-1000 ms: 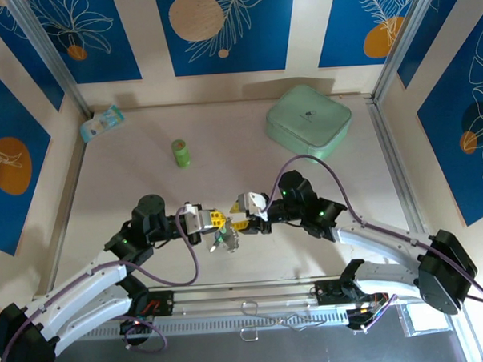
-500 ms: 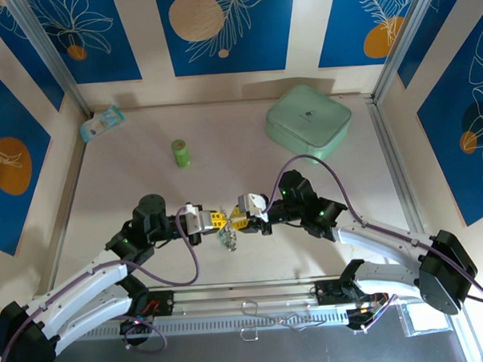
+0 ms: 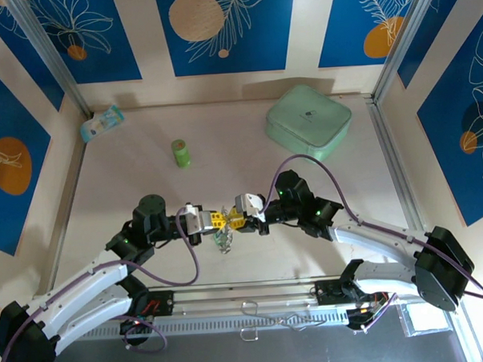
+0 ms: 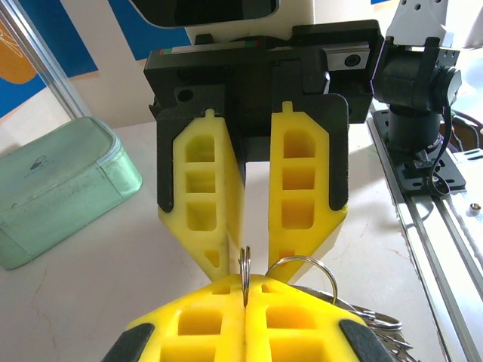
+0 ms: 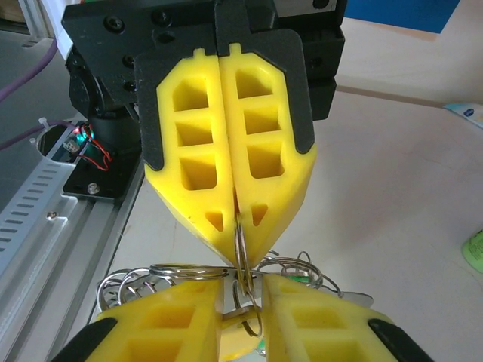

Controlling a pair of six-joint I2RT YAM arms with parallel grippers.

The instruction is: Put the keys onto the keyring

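Hanging below two meeting claws, top view: keyring (image 3: 223, 240), left gripper (image 3: 217, 220) and right gripper (image 3: 236, 222) equally near. Left wrist view: left gripper clenched on the ring's upright wire. Right wrist view: wire edge-on between right fingertips, jaws part-way apart, hold undeterminable.

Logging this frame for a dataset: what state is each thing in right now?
keyring, upright, pinched at its edge
left gripper, shut on keyring
right gripper, jaws apart, straddling keyring
keys, bunched below the grippers
green bottle, upright
mint box, lid closed
packet, lying flat
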